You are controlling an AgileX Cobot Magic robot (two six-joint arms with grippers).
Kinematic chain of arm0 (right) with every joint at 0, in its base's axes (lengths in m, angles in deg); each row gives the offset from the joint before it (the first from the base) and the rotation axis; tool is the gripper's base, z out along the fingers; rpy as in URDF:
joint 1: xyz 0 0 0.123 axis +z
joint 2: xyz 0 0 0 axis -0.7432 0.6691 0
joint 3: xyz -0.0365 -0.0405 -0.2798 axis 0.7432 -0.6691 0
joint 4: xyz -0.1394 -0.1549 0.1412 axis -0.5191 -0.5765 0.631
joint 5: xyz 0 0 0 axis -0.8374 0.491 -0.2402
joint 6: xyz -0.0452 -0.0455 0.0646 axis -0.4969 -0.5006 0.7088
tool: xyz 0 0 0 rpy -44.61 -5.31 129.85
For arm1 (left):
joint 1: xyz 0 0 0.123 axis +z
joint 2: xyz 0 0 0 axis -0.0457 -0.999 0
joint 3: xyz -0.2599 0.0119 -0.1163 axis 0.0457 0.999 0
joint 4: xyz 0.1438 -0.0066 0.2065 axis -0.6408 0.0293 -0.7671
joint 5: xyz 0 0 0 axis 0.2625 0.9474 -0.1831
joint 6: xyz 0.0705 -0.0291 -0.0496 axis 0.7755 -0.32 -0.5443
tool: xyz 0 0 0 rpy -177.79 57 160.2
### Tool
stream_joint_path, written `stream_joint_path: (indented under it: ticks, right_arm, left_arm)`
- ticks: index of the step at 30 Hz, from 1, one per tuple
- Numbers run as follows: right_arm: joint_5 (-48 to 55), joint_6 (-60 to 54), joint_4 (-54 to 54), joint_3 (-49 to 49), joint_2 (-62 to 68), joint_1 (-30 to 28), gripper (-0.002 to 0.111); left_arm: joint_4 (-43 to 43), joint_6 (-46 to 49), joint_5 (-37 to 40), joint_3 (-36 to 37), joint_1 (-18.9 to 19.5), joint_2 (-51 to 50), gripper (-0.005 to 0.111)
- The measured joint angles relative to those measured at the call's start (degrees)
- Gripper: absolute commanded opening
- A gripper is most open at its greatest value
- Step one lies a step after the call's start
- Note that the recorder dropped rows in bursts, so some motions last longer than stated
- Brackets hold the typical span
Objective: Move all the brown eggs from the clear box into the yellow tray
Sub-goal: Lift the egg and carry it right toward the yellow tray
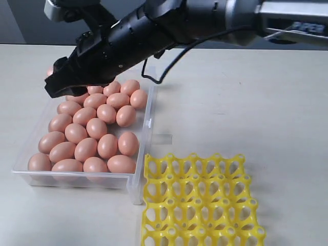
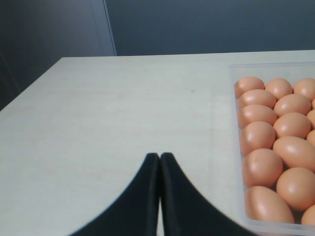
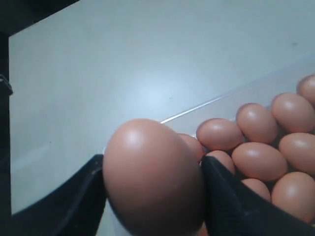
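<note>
A pale, cream-coloured tabletop [image 1: 241, 102] ran under everything, with a dark grey wall [image 2: 197, 24] behind it. On its left part sat the clear box [image 1: 149, 123]. The brown eggs [image 1: 96, 128] lay in it packed close, touching one another in rough rows from the near wall to the far one. The yellow tray [image 1: 205, 205] lay on the table just beside the box's near right corner, its front edge cut off in the exterior view.

My right arm reached across from the right, over the far end of the box. My right gripper [image 3: 153, 164] was clamped on one egg [image 3: 147, 191], the black fingers [image 3: 69, 201] pressing its two sides with the jaws wide around it. I held that egg above the others, near the box's far left corner. Only a sliver of it peeked past the fingertip in the exterior view, so I could not tell whether it hung over the box or just outside its wall.

My left gripper [image 2: 160, 164] had its fingertips pressed together. It hung over bare table beside the box, whose edge and a column of eggs showed in my left wrist view.
</note>
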State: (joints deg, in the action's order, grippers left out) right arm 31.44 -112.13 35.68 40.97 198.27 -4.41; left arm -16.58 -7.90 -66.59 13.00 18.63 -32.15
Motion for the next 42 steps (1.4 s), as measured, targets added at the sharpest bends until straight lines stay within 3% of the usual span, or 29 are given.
stream_joint_path:
  ticks: [5, 9, 12, 19, 27, 33, 38, 42]
  right_arm:
    - [-7.8, -4.03, -1.8, -13.82, -10.19, 0.0, -0.001]
    - [-13.16, -4.84, -13.31, -23.46, -18.18, 0.0, -0.001]
    - [-11.76, -4.84, -23.72, -26.4, -22.29, 0.0, -0.001]
    - [-2.18, -4.66, -43.04, -26.91, -24.47, 0.0, -0.001]
    - [5.48, 4.1, -62.23, -27.16, -24.47, 0.97, -0.001]
    - [10.18, 17.93, -80.85, -27.16, -24.47, 7.94, -0.001]
    - [12.47, 21.66, -85.52, -27.16, -18.93, 15.63, -0.001]
    - [12.59, 26.1, -90.62, -27.16, -12.76, 16.87, -0.001]
  left_arm:
    - [0.0, 0.0, 0.0, 0.0, 0.0, 0.0, 0.0]
    - [0.0, 0.0, 0.0, 0.0, 0.0, 0.0, 0.0]
    - [0.0, 0.0, 0.0, 0.0, 0.0, 0.0, 0.0]
    - [0.0, 0.0, 0.0, 0.0, 0.0, 0.0, 0.0]
    - [0.0, 0.0, 0.0, 0.0, 0.0, 0.0, 0.0]
    - [0.0, 0.0, 0.0, 0.0, 0.0, 0.0, 0.0]
    - [0.0, 0.0, 0.0, 0.0, 0.0, 0.0, 0.0]
    - [0.0, 0.0, 0.0, 0.0, 0.0, 0.0, 0.0]
